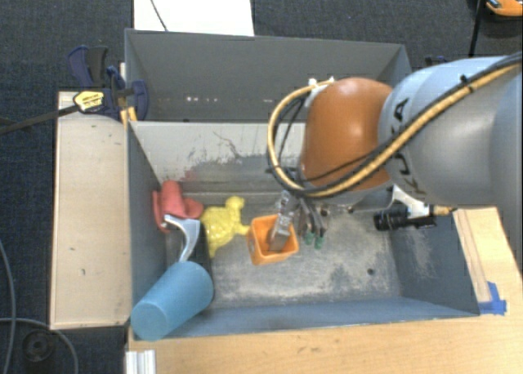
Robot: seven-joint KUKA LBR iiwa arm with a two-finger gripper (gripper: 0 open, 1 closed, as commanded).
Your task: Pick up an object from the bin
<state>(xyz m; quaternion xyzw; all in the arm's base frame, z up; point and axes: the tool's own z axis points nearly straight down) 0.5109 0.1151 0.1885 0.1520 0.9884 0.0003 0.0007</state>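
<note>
The gripper (298, 232) is down at the middle of the bin (245, 78), over a small orange cup (263, 251) that sits open side up on the floor. Its jaws stand apart and seem to straddle the cup's right wall, one finger inside the cup and the other just outside it, though the arm's orange wrist cover hides much of the hand from above. The step in hand, as I judge it, is closing on that wall. To do it well, the inner finger should go deep enough to catch the wall below its lip, and the wall should sit square between the pads, so that the cup does not twist or tip when it comes off the floor. The lift should be straight up, since the yellow soft toy (221, 224) lies just beside the cup's left side and a sideways pull could drag the two together. Counted, the bin holds five loose things. There is one orange cup and one yellow toy. One red lump (169, 199) lies near the left wall, and one curved white piece (188, 238) lies just below it. One light blue cylinder (173, 300) lies on its side in the near left corner. All four of the others lie left of the cup, so the way up is open.
</note>
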